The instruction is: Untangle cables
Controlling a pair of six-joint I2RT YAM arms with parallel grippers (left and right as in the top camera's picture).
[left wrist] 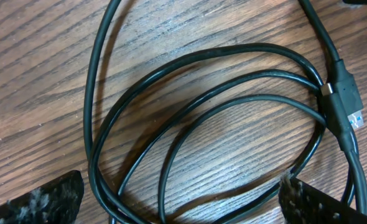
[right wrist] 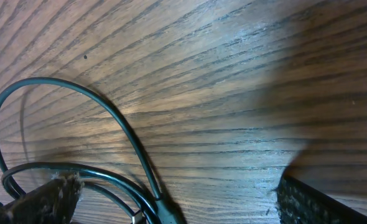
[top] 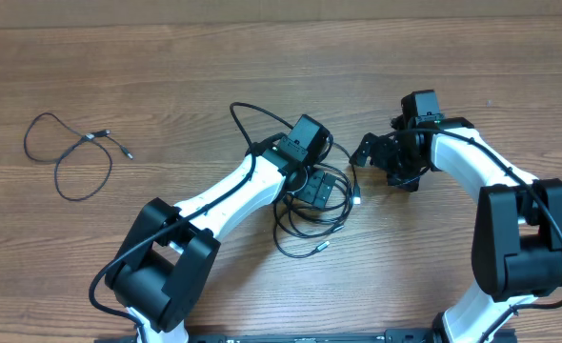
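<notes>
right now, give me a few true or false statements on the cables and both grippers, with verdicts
1. The left gripper and right gripper are both open. True.
2. The left gripper holds a cable above the table. False: the tangle lies on the table under its open jaws.
3. A lone cable lies at the table's far left. True.
4. The right gripper hangs over the lone cable. False: it is beside the tangle.

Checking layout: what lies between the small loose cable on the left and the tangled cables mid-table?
Overhead view: bare wooden table, crossed near the tangle by the left arm's white link.
</notes>
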